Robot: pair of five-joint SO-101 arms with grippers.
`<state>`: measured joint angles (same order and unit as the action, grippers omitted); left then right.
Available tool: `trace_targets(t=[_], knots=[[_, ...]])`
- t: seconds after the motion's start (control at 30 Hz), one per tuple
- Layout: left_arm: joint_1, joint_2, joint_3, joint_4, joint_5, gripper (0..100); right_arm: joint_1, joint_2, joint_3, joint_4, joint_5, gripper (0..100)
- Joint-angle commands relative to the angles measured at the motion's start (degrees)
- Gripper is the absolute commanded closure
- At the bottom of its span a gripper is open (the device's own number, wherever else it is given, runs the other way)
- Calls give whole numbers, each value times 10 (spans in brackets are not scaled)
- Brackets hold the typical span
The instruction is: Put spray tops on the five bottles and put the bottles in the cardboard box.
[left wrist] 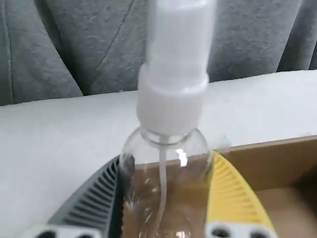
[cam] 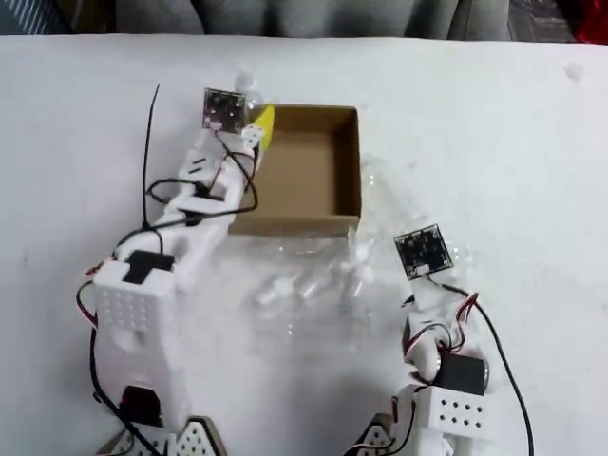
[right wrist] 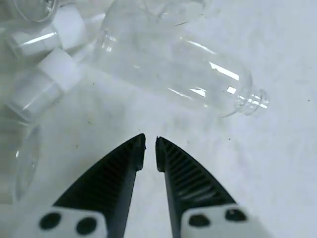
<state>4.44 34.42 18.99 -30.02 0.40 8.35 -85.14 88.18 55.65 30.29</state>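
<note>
Your L gripper (left wrist: 168, 158) is clamped on a bottle (left wrist: 163, 208), upright, w/ spray top (left wrist: 173, 94) fitted. In the high view it sits at the upper-left corner of the cardboard box (cam: 313, 171), center-top of frame. Your R gripper (right wrist: 150, 144) is low over the table (right wrist: 277, 163), jaws nearly touching w/ nothing btwn them. A capless bottle (right wrist: 173, 64) lies on its side just past the tips, w/ loose spray tops (right wrist: 54, 74) beside it.
</note>
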Motion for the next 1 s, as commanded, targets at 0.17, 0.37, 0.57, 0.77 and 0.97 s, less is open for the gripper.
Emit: trace_targets(t=[0.17,0.37,0.57,0.77,0.97], knots=[[-13,-8,-28,-14,-3,871,0,-3,-4,-12,6,981],[-22,-14,-33,22,62,700,0,-3,-4,-12,6,981],[-29,-14,-30,22,65,672,0,-3,-4,-12,6,981],[-25,-15,-28,22,65,669,0,-3,-4,-12,6,981],[-28,-67,-1,62,66,668,0,-3,-4,-12,6,981]])
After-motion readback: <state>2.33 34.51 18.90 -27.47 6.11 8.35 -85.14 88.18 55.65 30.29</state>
